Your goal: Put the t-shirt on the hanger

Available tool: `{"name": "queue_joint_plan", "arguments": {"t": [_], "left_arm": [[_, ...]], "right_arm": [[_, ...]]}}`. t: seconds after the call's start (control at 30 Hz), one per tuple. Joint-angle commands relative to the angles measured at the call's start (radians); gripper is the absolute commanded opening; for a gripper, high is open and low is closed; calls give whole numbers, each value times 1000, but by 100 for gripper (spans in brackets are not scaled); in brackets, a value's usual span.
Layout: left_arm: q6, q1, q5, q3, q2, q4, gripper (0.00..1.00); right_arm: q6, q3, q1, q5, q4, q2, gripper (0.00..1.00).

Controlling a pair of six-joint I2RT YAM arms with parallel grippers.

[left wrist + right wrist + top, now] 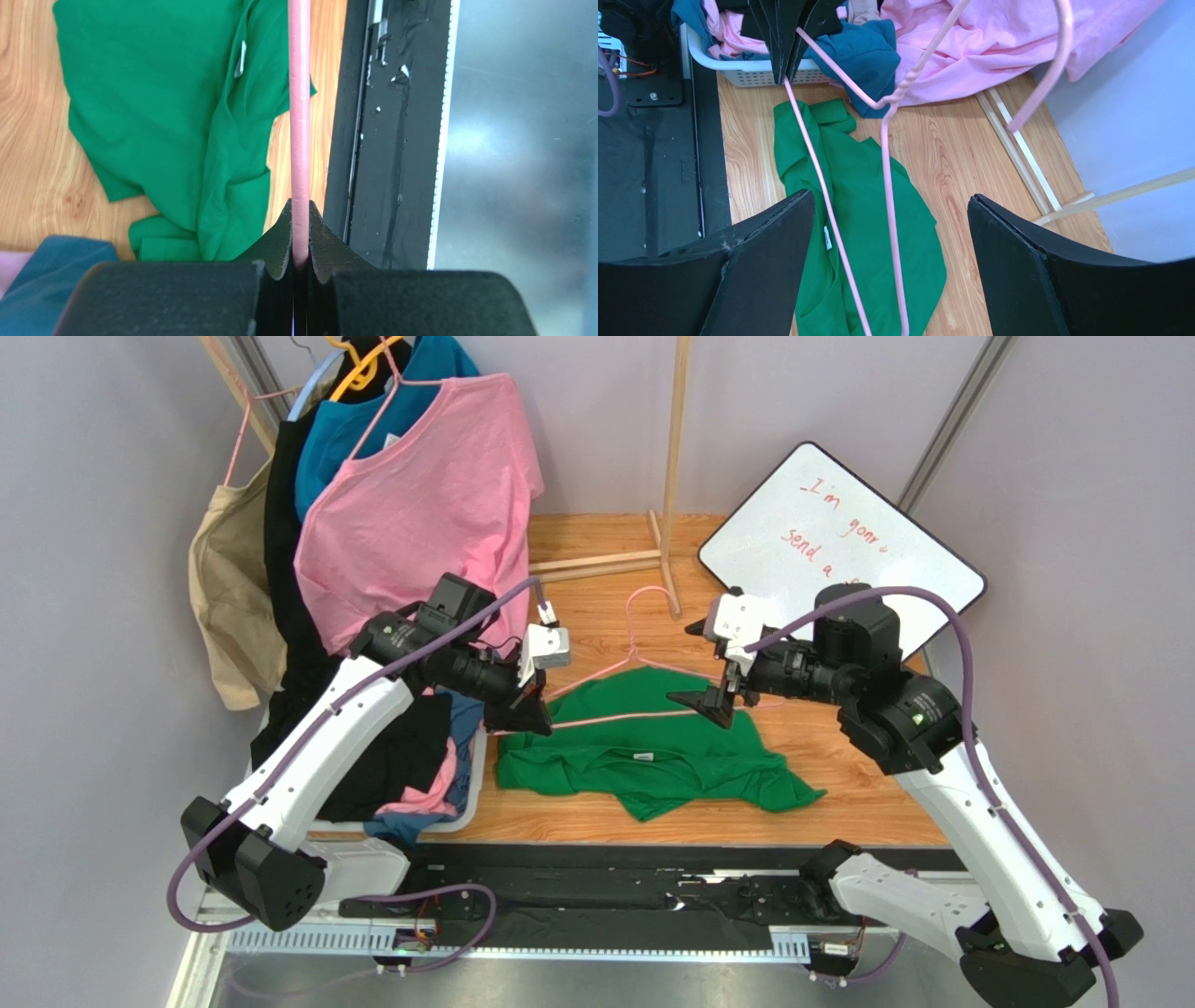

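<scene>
1. Left gripper [526, 711] is clamping the hanger [624, 716] at its left corner, over the t-shirt [673, 756] lying crumpled near the table [870, 805] near edge; right gripper [709, 703] is hovering at the other corner.
2. Left jaws are pinching the pink wire tight.
3. Right fingers [759, 266] are gaping wide around both wires, holding nothing.

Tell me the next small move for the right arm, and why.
Probably close the open right gripper on the hanger wires between its fingers, to hold the hanger with both hands. The left gripper is shut on the hanger, holding it over the t-shirt, which lies crumpled and unheld on the table.
</scene>
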State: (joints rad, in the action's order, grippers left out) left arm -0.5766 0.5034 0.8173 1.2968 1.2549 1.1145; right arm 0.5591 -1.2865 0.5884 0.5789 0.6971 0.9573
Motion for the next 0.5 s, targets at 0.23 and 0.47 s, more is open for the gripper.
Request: {"name": "queue_joint_plan", "arguments": {"t": [0.23, 0.47], "left_arm": [[31, 101, 33, 2, 28, -102, 0], [58, 124, -1, 4, 41, -156, 0]], "right_arm": [[-36, 19, 87, 7, -97, 61, 69], [-64, 16, 88, 59, -61, 74, 21]]}}
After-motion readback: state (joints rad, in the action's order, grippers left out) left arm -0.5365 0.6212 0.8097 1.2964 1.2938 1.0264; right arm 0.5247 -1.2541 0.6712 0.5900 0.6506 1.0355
